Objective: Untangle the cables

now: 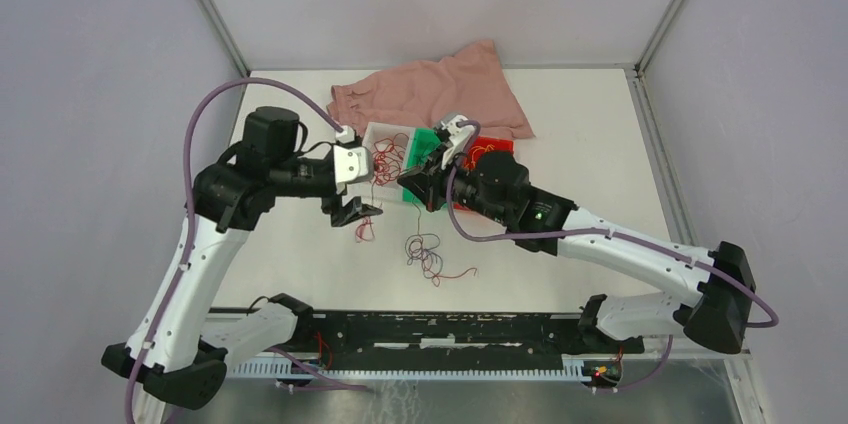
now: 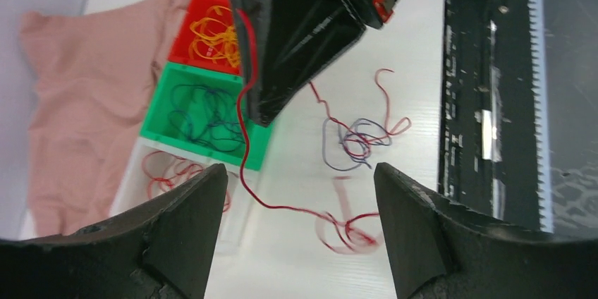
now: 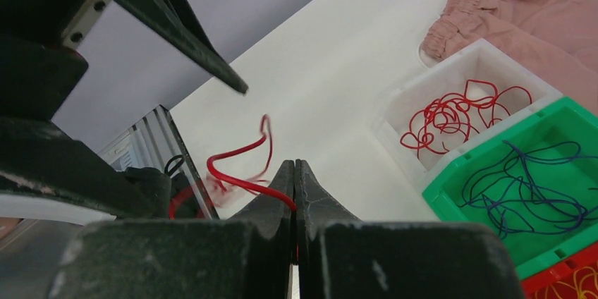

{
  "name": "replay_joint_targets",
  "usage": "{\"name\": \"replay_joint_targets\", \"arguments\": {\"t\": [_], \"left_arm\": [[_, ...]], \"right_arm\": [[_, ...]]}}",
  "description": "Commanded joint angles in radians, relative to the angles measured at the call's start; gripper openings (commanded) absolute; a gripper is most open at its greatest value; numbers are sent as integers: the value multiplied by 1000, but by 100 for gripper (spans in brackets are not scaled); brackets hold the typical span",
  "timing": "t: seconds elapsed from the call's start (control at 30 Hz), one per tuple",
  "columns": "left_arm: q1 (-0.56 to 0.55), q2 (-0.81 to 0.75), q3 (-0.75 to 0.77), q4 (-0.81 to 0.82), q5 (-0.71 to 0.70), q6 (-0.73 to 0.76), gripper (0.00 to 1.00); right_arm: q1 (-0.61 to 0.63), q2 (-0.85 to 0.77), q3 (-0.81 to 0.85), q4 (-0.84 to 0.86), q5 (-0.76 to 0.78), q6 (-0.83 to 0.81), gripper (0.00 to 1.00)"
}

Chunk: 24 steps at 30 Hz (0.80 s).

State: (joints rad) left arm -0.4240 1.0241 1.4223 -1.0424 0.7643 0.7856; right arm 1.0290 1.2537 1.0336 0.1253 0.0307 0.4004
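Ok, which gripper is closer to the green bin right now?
Right. The right gripper, shut on a red cable, is at the green bin's near edge; the open left gripper is farther left, by the white bin's near side.

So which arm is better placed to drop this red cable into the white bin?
The right arm: the right hand is shut on the red cable, near the white bin, while the left hand is open and holds nothing.

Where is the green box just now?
In the top view the green box sits mid-table between the white box on its left and the red box on its right, just in front of the pink cloth.
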Motion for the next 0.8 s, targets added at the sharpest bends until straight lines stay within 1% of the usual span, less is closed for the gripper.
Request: {"name": "replay_joint_targets", "arguments": {"t": [0.0,0.17,0.23,0.3,0.37,0.5,0.6,0.77], "left_arm": [[-4,-14,-111,13,132,31,84],[-4,-137,-334,479,61,-290,84],[-4,-181,-412,599,24,-374,86],[-4,-202,-450,651,-2,-431,88],[-4,-213,-473,674,4,-472,88],[-3,-216,-531,746,114,-598,88],[-10,-197,-554,777,207,-679,85],[-23,-210,-608,824,207,-714,81]], "right_arm": [[-4,16,70,19,-37,38,0],[-4,22,76,68,-108,84,1],[-3,17,78,81,-113,94,1],[-3,11,81,83,-116,98,1],[-4,11,85,85,-123,104,1],[-3,27,91,120,-150,144,1],[-3,42,98,141,-153,170,1],[-4,53,102,185,-160,213,1]]}}
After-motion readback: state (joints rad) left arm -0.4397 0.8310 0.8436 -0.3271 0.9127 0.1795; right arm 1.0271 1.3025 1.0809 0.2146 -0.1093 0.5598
